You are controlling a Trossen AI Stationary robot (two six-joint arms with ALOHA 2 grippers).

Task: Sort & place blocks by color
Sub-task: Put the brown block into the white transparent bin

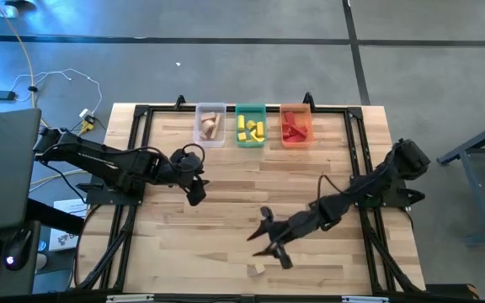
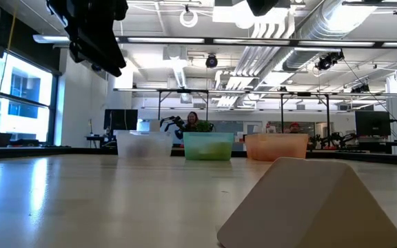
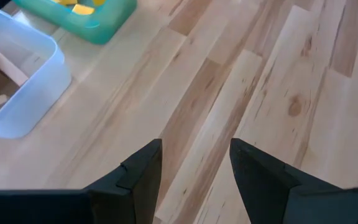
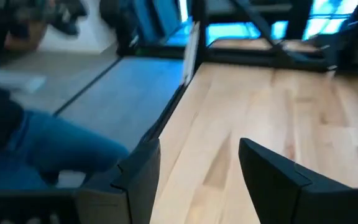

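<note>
A single tan wooden wedge (image 1: 258, 268) lies flat on the table close to its near edge; it looms large in the low view (image 2: 316, 207). My right gripper (image 1: 264, 241) hovers open just beyond it, toward the far side, touching nothing; its fingers (image 4: 194, 180) frame bare table. My left gripper (image 1: 196, 194) is open above the table's left-middle, and its fingers (image 3: 194, 171) also frame bare wood. Other blocks sit in bins at the far edge: tan in the clear bin (image 1: 210, 124), yellow in the green bin (image 1: 250, 126), red in the orange bin (image 1: 295, 126).
The three bins stand side by side along the far edge (image 2: 209, 146). The clear bin (image 3: 17, 81) and green bin (image 3: 73, 15) show ahead of my left gripper. A black frame (image 1: 141, 114) borders the table. Bare wood lies between both arms. Something blue (image 4: 42, 149) shows beyond the table edge.
</note>
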